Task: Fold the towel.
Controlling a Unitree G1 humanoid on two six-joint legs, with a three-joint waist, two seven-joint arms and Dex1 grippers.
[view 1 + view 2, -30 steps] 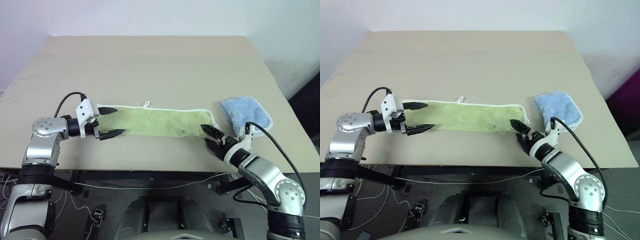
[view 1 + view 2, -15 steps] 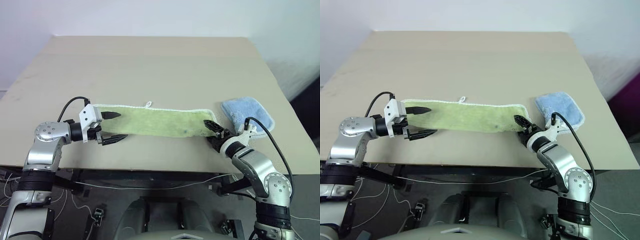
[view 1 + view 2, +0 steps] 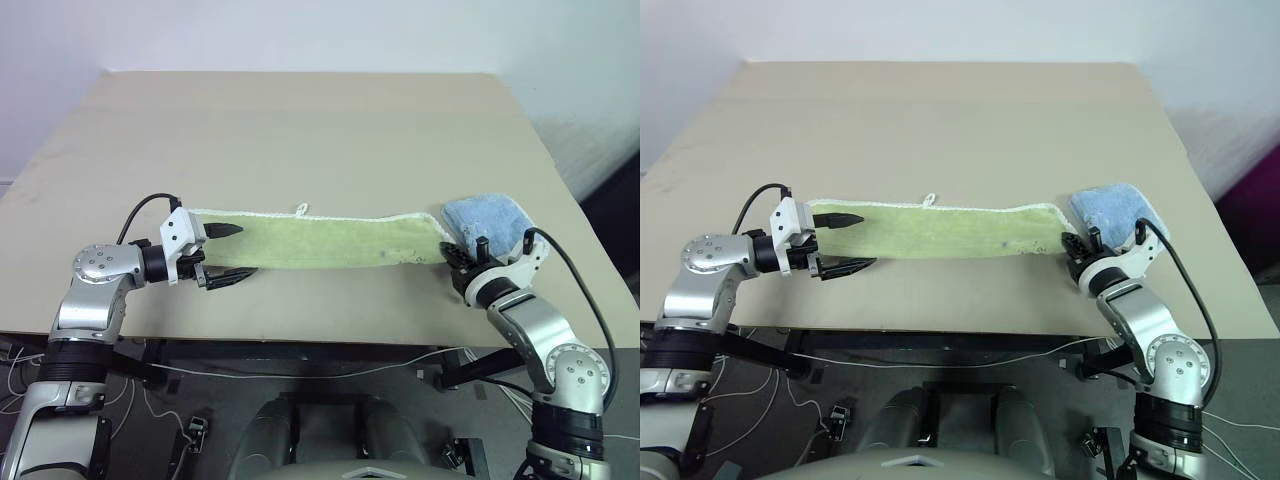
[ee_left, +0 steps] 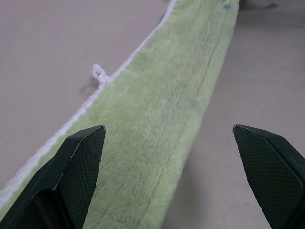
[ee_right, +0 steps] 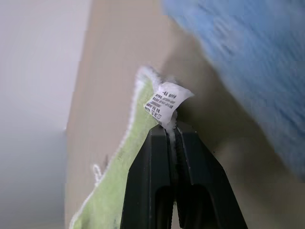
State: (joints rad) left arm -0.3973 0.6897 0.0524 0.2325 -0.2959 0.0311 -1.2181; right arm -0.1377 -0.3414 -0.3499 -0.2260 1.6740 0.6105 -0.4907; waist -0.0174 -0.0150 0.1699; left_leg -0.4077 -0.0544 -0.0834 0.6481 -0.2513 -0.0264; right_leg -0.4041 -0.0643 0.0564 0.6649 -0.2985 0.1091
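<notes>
r gripper (image 5: 169, 131) clamped on towel (image 3: 320, 242) corner, l gripper (image 3: 228, 252) spread wide over other end.

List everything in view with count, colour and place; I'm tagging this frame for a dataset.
towel: one, light yellow-green with white edging, stretched flat along the near part of the table.
loop: one, white, on the towel's far edge.
label: one, white with print, at the towel's right end.
blue towel: one, light blue, just right of the green towel's end.
table: one, beige, under everything.
left tool: one, black fingers, open, straddling the towel's left end.
right tool: one, black fingers, shut on the towel's right end by the label.
</notes>
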